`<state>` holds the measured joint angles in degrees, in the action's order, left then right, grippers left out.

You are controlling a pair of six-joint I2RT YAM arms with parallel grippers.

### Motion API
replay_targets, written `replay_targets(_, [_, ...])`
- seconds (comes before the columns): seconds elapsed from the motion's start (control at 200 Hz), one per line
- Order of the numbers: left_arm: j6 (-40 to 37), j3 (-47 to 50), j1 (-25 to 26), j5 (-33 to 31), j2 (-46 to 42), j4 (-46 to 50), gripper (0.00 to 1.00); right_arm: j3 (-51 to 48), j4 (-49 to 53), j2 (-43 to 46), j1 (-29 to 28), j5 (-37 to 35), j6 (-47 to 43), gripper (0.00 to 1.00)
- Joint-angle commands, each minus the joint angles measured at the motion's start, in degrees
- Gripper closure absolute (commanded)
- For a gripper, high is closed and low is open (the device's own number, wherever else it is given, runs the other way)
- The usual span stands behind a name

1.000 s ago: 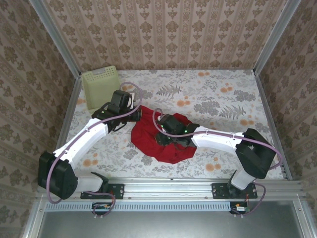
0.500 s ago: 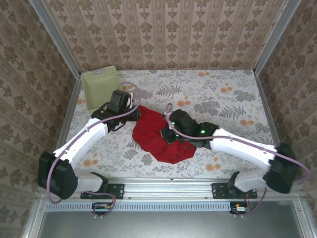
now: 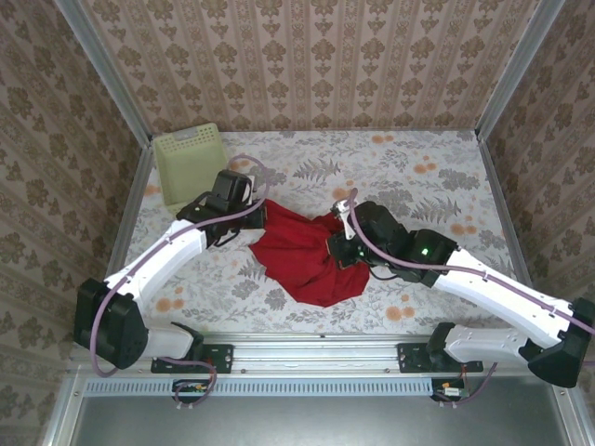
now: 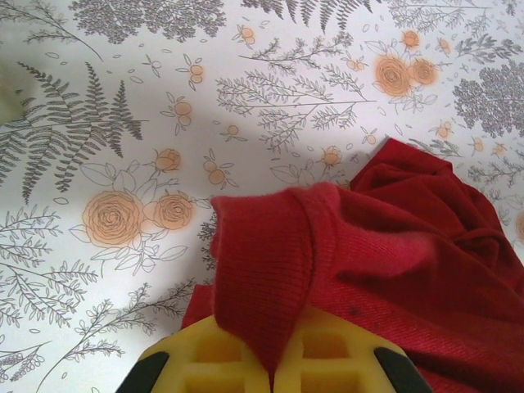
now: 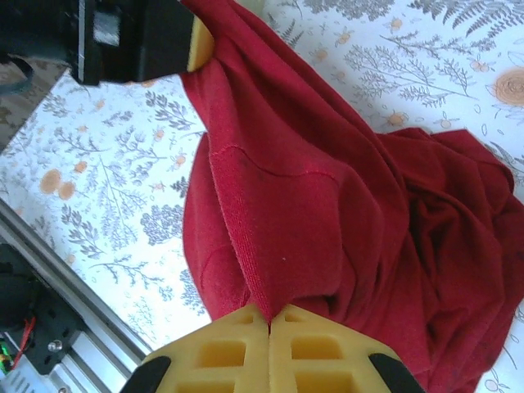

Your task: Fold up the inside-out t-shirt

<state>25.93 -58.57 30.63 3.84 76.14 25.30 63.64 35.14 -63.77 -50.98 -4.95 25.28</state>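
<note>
From the top, a soft, wrinkled red t-shirt (image 3: pixel 302 265) lies bunched in a heap on the flower-patterned bench (image 3: pixel 418 186), near the middle and towards the near edge. The left pincer (image 3: pixel 255 219) meets the heap's upper left corner and the right pincer (image 3: pixel 338 245) its right side. Each arm's black wrist covers its own fingertips. A pale yellow-green perforated plastic basket (image 3: pixel 187 163) sits in the far left corner, well apart from the cloth. Patterned wallpaper panels (image 3: pixel 307 65) close in 3 sides.

In the left wrist view, the left pincer's 2 yellow fingers (image 4: pixel 205 360) are closed on a ribbed hem of the red t-shirt, which drapes over them and hides the line where they meet. The rest of the garment piles up to the right, with bare bench above and to the left.

In the right wrist view, the right pincer's 2 yellow fingers (image 5: pixel 221 356) are pressed together, clamping a fold of the red t-shirt. From there the cloth rises in a taut ridge to the left pincer at the top left. A metal rail (image 5: pixel 49 311) runs along the bench edge at the lower left.
</note>
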Motion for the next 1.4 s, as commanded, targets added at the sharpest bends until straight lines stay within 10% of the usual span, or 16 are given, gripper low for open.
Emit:
replay_targets(0.0, [-1.04,-1.63,1.22,-4.02,1.56,1.21,1.0,1.93,0.06,2.94,0.28,5.64,-0.46,1.0])
replay_targets(0.53, [-0.71,-2.6,6.53,-3.84,4.51,-0.45,1.0,7.99,6.44,-20.9,12.29,-11.88,-4.83,1.0])
replay_targets(0.85, [-0.69,-0.79,5.18,-7.68,4.24,-0.69,1.0,13.34,15.2,-2.92,5.07,-25.08,-15.69,1.0])
replay_targets(1.275, [-0.07,-2.12,5.49,-7.09,6.21,-0.78,1.0,-1.59,3.88,-6.79,4.86,-4.6,-7.92,1.0])
replay_targets(1.395, [0.23,-1.6,5.49,-6.87,5.69,-1.28,1.0,-5.51,-6.02,-7.59,3.12,4.2,-6.02,0.79])
